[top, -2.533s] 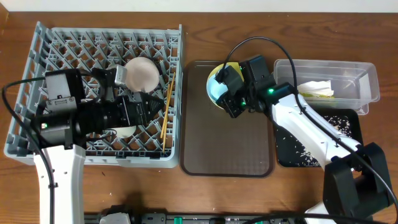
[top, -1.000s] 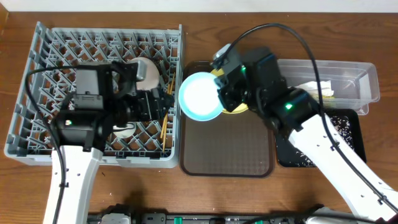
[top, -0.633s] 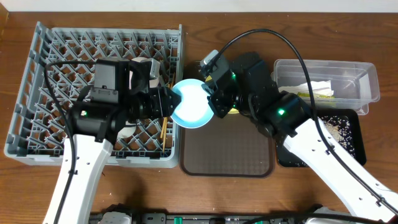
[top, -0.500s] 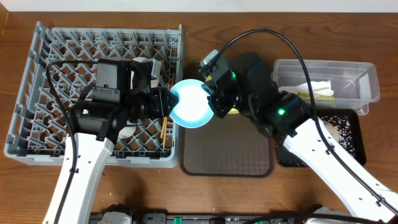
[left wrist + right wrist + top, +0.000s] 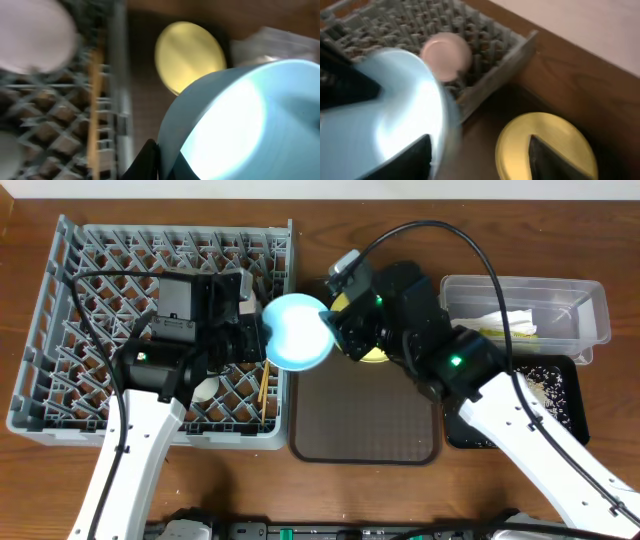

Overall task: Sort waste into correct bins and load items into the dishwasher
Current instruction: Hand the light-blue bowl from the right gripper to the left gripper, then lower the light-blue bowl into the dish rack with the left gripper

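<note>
Above the rack's (image 5: pixel 100 270) edge, left tool (image 5: pixel 159 162) grips the light blue bowl (image 5: pixel 297 330); right tool (image 5: pixel 480 157) open, just beside.

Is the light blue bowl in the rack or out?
Out: the left gripper holds the bowl by its rim, over the rack's right edge.

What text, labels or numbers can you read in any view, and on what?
None can be read.
On the wrapper in the clear tub: any print is too small to read.
On the blue bowl, yellow plate and rack: no markings show; both wrist views are blurred.
</note>
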